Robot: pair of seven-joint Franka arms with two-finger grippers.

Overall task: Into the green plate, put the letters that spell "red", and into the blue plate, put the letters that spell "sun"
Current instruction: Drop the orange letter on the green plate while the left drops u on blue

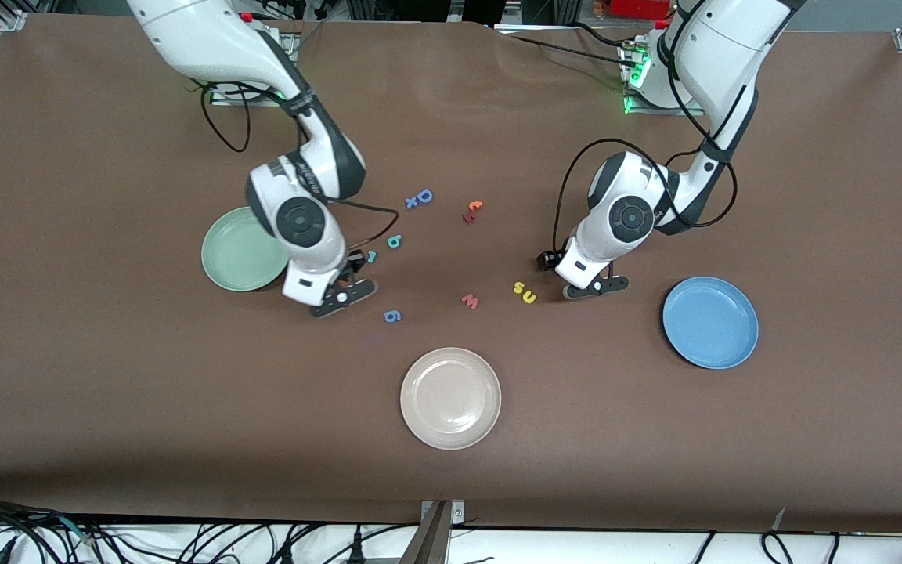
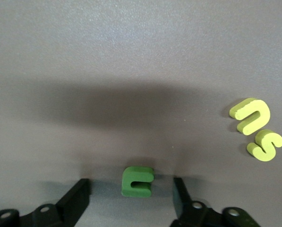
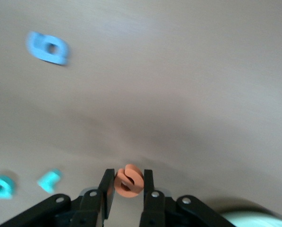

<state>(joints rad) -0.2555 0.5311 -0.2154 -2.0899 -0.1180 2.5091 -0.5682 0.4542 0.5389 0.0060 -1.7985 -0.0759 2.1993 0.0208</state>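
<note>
My right gripper (image 3: 128, 185) (image 1: 344, 298) is shut on the orange "e" (image 3: 129, 180), just beside the pale green plate (image 1: 236, 251). The teal "r" (image 1: 371, 256) and teal "d" (image 1: 394, 242) lie close by on the table. Down at the table, my left gripper (image 2: 131, 195) (image 1: 596, 288) stands open around the dark green "n" (image 2: 137, 181), with a gap on each side of the letter. The yellow "s" (image 2: 264, 145) and yellow "u" (image 2: 251, 115) lie together beside it (image 1: 524, 292). Toward the left arm's end sits the blue plate (image 1: 709, 322).
A cream plate (image 1: 451, 398) sits nearest the front camera. A blue "6" (image 1: 392, 316) and a red "w" (image 1: 470, 301) lie between the two grippers. Farther back are a blue "D" (image 1: 423, 196) and a small orange and red letter pair (image 1: 472, 211).
</note>
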